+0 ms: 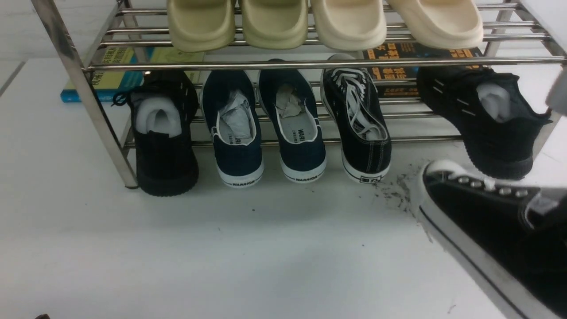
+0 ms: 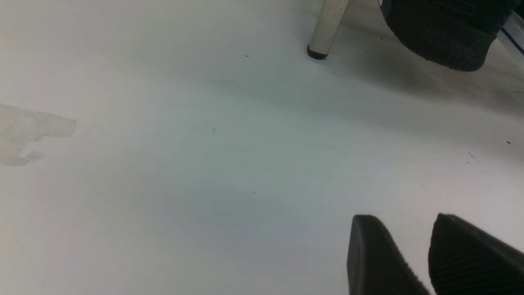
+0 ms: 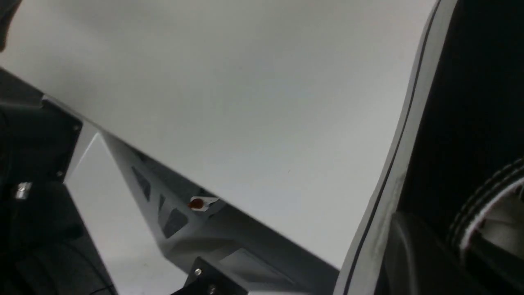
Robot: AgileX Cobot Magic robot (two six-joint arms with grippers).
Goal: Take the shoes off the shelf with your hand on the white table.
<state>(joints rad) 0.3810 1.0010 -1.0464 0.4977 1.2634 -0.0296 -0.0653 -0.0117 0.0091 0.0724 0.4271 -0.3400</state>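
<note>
R pincer (image 3: pixel 446 254) pinching blk canvas sneaker (image 3: pixel 434 123) nr rack (image 1: pixel 319 65); L pincer (image 2: pixel 413 246) spread slightly.

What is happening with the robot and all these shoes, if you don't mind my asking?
The robot's right claw is gripping a black canvas sneaker, holding it off the rack, in front of it at the right. A similar sneaker is on the lower tier, beside the navy slip-ons. The left claw is empty, above the white table. So one sneaker is off the rack, and its likely mate is not.
</note>
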